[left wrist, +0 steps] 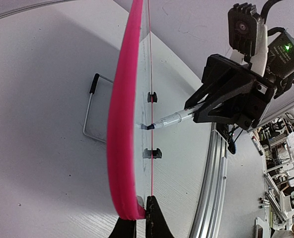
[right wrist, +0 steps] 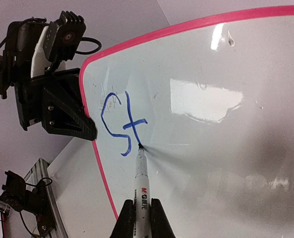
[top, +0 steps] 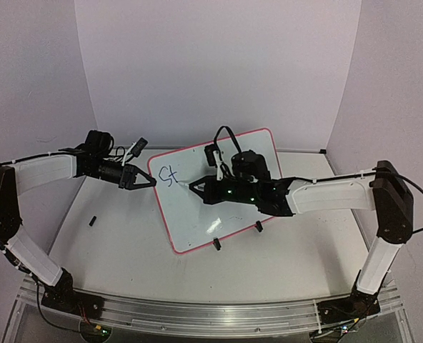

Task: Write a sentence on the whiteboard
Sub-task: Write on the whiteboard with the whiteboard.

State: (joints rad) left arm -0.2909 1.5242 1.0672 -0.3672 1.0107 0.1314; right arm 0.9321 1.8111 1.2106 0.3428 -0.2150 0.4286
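Large white rectangular whiteboard [top: 197,214] [left wrist: 119,139] [right wrist: 226,148] with rounded corners and a thin red-pink rim stands tilted at mid-counter, leaning back, long side running from near left to far right in the top view. Two small black clip feet [top: 216,244] [left wrist: 152,153] grip its lower edge, and both sit on the white counter [top: 126,236]. A thin bent metal wire stand [left wrist: 90,114] with a black-capped end shows behind the board in the left wrist view. Blue handwritten marker lettering [top: 168,176] [right wrist: 123,126] sits near the board's upper left corner, only "St" readable. Left pincer [top: 151,182] [left wrist: 139,210] is closed narrow on the board's left rim, the pink edge running between its black fingers. Right pincer [top: 197,187] [right wrist: 142,213] [left wrist: 194,111] reaches in from the right across the board face, closed around a slim white marker pen [right wrist: 142,183] [left wrist: 169,120] with black print on the barrel. The pen's dark tip meets the board surface just beside the lower end of the "t". Rest of the board face is unmarked, with window glare on the upper part. A small black object [top: 93,221], too small to identify, lies on the counter left of the board, well apart from it.
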